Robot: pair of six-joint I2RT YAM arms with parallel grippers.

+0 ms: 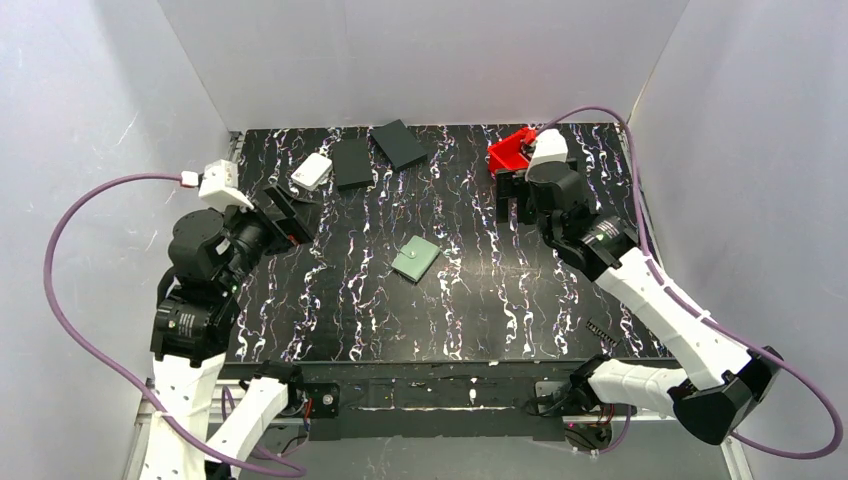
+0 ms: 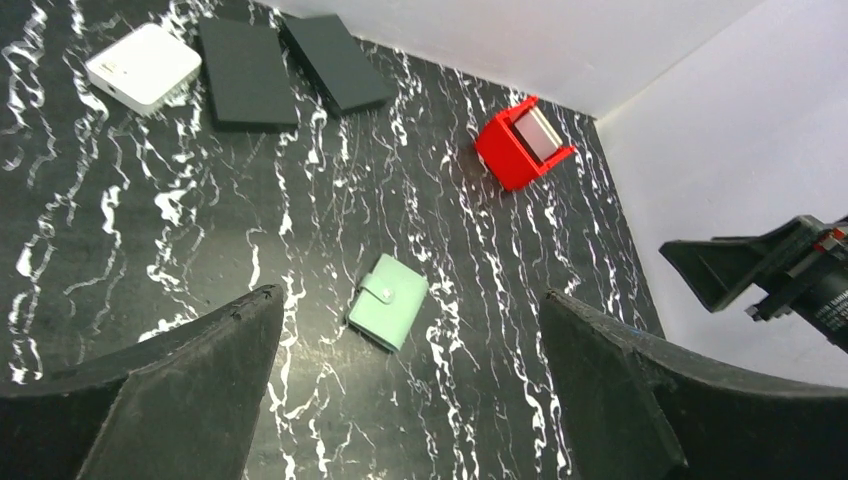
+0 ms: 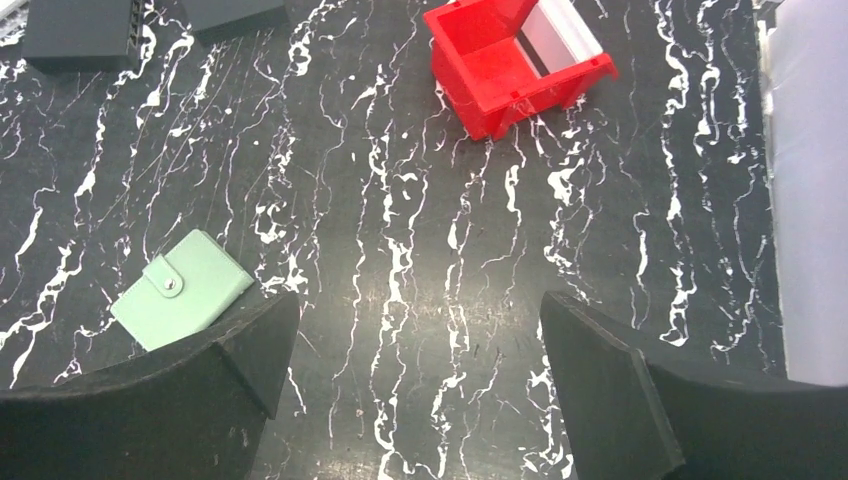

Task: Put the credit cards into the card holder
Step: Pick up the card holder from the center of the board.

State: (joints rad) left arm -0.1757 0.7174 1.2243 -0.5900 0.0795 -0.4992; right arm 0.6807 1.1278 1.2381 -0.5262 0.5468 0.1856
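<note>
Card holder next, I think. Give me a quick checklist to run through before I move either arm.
1. Card holder lying free on the table, nothing on it: ok.
2. Card holder open for loading: not ok, its snap flap is closed.
3. Left gripper open and empty: ok.
4. Right gripper open and empty: ok.
5. Credit cards located: ok, a pale stack standing inside the red bin.
6. Number of cards in the bin: cannot tell.
</note>
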